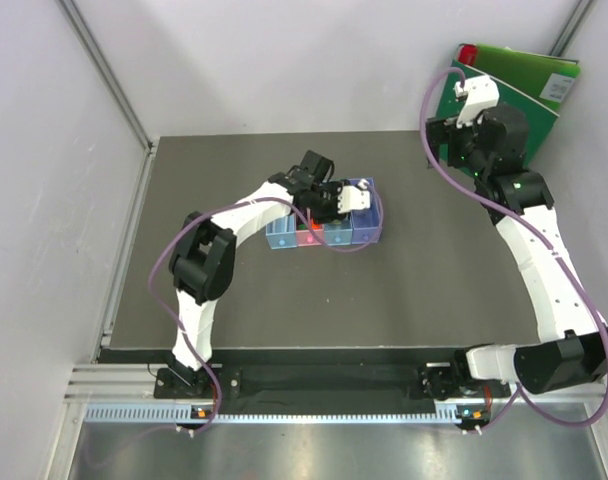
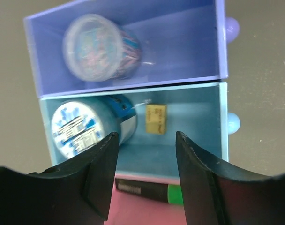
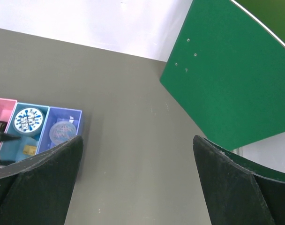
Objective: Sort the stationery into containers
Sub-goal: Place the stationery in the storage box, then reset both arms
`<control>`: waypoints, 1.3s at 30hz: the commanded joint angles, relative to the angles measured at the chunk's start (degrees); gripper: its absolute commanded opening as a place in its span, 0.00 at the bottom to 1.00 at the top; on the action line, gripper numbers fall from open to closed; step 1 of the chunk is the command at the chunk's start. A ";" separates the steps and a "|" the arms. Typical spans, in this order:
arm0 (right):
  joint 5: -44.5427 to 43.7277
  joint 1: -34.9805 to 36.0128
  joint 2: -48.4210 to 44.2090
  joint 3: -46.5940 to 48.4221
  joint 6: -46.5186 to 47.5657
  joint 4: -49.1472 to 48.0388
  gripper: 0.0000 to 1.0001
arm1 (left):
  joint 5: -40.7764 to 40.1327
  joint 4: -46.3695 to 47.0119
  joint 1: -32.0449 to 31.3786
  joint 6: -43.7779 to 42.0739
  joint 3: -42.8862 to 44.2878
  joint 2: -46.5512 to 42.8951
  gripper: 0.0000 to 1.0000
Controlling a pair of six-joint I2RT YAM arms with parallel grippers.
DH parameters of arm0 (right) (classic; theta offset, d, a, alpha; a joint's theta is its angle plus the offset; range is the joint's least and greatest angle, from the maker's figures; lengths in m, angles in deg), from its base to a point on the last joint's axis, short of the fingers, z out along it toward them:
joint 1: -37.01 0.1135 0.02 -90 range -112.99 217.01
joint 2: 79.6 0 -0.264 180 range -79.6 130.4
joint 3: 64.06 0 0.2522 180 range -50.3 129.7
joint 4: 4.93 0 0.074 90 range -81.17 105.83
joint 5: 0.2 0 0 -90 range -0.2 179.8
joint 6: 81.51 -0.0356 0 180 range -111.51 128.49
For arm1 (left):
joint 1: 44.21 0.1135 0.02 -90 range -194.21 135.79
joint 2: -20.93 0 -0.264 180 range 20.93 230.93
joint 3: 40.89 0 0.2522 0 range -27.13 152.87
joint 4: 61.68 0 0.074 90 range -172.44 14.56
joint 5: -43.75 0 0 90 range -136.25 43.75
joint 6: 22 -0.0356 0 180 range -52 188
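We find the left gripper (image 2: 146,157) over the row of four joined plastic bins (image 1: 282,238), jaws half parted, nothing between them (from above it hides part of the row). The pink bin (image 2: 142,213) holds a green-capped black marker (image 2: 152,191). The light blue bin (image 2: 198,122) beside it holds a round blue tub and small tan block (image 2: 156,118). The purple end bin (image 2: 180,42) holds a clear tub of coloured clips (image 2: 98,47). Well right of the row, the right gripper (image 3: 137,140) gapes wide, empty, near the green binder (image 3: 227,79).

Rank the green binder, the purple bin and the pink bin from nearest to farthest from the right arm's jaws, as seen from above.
1. Green binder, propped at the back right corner.
2. Purple bin, row's right end.
3. Pink bin, second from the left.
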State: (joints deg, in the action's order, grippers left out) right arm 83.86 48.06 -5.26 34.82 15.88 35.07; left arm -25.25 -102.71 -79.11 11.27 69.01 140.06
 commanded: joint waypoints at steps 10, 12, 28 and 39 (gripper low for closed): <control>8.05 -0.50 -4.56 7.07 2.88 21.47 1.00 | -15.52 1.87 1.93 26.12 -4.99 -30.59 0.98; 6.47 -0.50 -5.52 8.22 5.24 24.89 1.00 | -17.03 -0.32 5.35 29.73 -7.35 -34.74 0.98; 14.71 -0.50 -14.75 9.18 3.06 32.48 1.00 | -9.66 -18.35 26.37 42.48 -16.42 -63.58 0.99; 18.15 -0.50 -17.22 8.75 3.32 32.30 1.00 | 2.45 -18.53 38.30 45.57 -16.33 -61.04 0.99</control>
State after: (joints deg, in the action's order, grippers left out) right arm 100.19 48.06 -20.86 42.47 19.80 69.15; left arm -32.10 -121.11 -47.94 54.74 52.88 78.05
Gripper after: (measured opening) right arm 0.996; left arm 0.986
